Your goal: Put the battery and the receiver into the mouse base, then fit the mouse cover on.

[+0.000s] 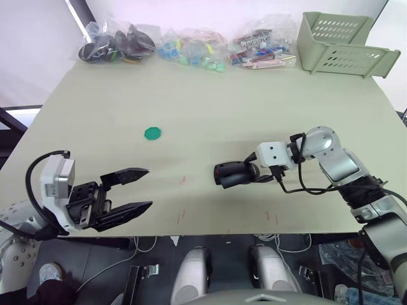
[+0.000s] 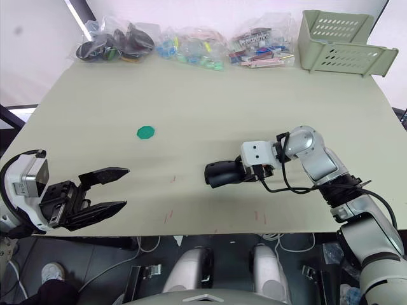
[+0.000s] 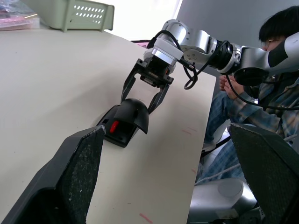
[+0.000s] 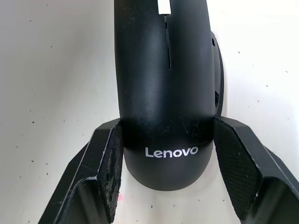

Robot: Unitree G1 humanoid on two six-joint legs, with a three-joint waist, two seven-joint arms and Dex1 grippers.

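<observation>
1. Mouse cover (image 4: pixel 166 93): lay askew atop the mouse base (image 3: pixel 114 130), near the tabletop's (image 1: pixel 210 101) front edge.
2. My right gripper (image 4: pixel 166 161): spread astride the cover's rear; I judged it needed squaring, then pressing.
3. My left gripper (image 1: pixel 130 190): spread, empty.

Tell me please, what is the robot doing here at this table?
The robot is putting a computer mouse together. Its right gripper has its two fingers on either side of the mouse cover, which lies on the mouse base but is lifted at one end, so the red patch shows. The left gripper is open and holds nothing, near the table's front edge. A green disc lies apart on the table, and a person sits beside it.
</observation>
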